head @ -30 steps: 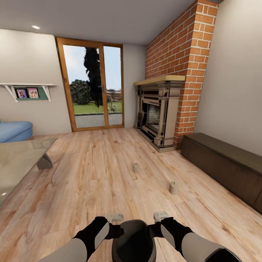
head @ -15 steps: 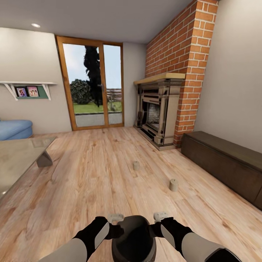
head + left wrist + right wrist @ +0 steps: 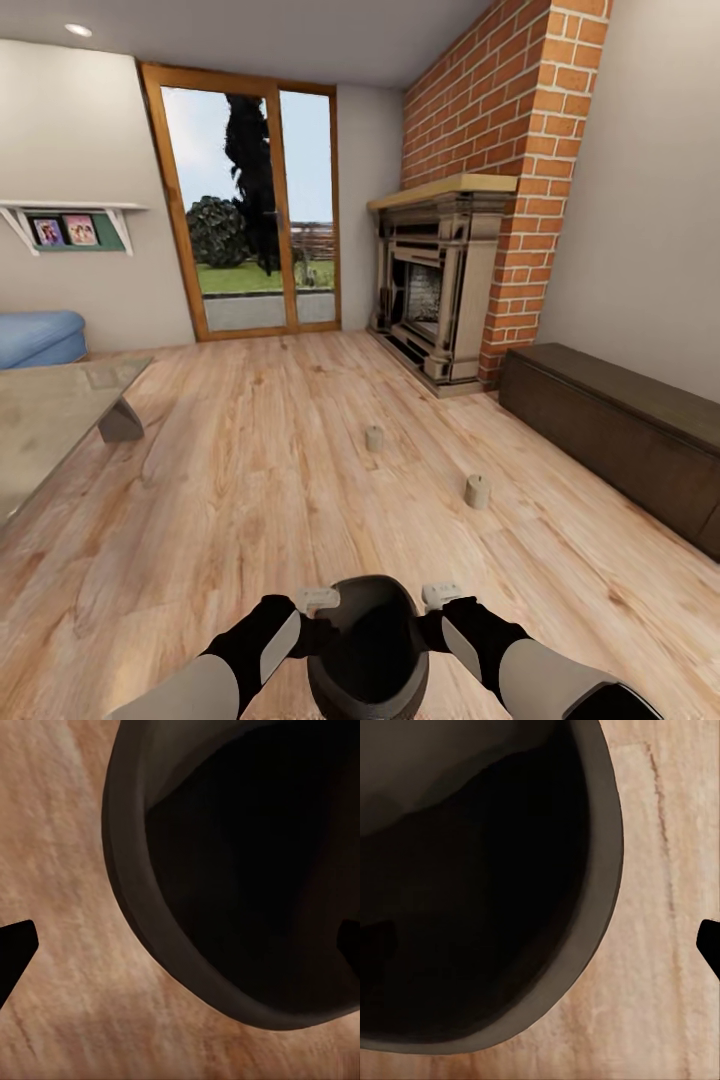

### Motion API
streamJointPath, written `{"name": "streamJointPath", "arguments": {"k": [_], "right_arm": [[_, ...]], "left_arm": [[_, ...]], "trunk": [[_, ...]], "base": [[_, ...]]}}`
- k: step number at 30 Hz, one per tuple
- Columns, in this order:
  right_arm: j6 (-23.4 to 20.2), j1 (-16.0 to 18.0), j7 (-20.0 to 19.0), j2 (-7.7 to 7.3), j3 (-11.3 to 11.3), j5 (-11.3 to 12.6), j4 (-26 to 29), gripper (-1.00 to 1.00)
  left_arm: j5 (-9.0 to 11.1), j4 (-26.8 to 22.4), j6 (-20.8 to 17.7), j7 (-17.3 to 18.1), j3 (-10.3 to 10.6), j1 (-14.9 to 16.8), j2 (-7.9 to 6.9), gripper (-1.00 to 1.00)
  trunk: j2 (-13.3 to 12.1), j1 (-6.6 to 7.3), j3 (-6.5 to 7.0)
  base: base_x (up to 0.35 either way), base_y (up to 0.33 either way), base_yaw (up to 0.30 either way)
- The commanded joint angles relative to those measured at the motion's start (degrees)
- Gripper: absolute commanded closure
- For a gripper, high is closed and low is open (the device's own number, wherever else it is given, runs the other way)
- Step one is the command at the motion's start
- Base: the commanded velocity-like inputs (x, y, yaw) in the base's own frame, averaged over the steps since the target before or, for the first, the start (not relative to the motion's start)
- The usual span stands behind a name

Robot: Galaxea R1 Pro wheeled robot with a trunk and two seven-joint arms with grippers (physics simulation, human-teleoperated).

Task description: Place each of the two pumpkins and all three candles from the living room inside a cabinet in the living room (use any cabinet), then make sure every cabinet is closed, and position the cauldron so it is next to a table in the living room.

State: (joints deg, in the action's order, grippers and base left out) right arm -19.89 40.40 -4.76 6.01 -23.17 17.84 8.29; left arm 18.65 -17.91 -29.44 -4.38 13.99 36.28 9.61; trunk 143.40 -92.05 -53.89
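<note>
The black cauldron point(image 3: 365, 640) sits low in front of me on the wood floor, between my two arms. My left gripper point(image 3: 318, 600) and right gripper point(image 3: 442, 597) stand at opposite sides of its rim. In the left wrist view one fingertip point(image 3: 16, 949) is outside the cauldron point(image 3: 225, 870), apart from the rim; the right wrist view shows a fingertip point(image 3: 709, 945) outside the cauldron point(image 3: 472, 870) the same way. Both are open. Two tan candles point(image 3: 374, 438) point(image 3: 477, 491) stand on the floor ahead. The long dark cabinet point(image 3: 610, 430) lines the right wall, shut. The glass table point(image 3: 50, 420) is at left. The pumpkins are out of view.
A brick chimney with a fireplace point(image 3: 440, 290) stands ahead on the right, just past the cabinet's far end. A glass patio door point(image 3: 250, 210) is in the far wall. A blue sofa point(image 3: 35, 340) and a wall shelf point(image 3: 70, 225) lie far left.
The whole picture has slid upward, so the camera has moved. The arms hold the same place in the view, while the cauldron's rim now shows higher between the grippers.
</note>
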Motion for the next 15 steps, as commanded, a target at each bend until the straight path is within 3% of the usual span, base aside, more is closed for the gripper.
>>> {"name": "streamJointPath", "arguments": {"k": [1,9,15], "right_arm": [[-0.2,0.0,0.0,-0.03,-0.5,0.5,0.1,-1.0],[-0.2,0.0,0.0,-0.03,-0.5,0.5,0.1,-1.0],[-0.2,0.0,0.0,-0.03,-0.5,0.5,0.1,-1.0]], "left_arm": [[0.6,-0.1,-0.2,-0.5,0.4,0.0,-0.03,-1.0],[0.6,-0.1,-0.1,-0.5,0.4,0.0,-0.03,-1.0],[0.6,-0.1,-0.1,-0.5,0.4,0.0,-0.03,-1.0]], "trunk": [[0.0,-0.01,-0.29],[0.0,-0.01,-0.29],[0.0,-0.01,-0.29]], "base": [[0.0,0.0,0.0],[0.022,0.0,0.0],[0.257,0.0,0.0]]}}
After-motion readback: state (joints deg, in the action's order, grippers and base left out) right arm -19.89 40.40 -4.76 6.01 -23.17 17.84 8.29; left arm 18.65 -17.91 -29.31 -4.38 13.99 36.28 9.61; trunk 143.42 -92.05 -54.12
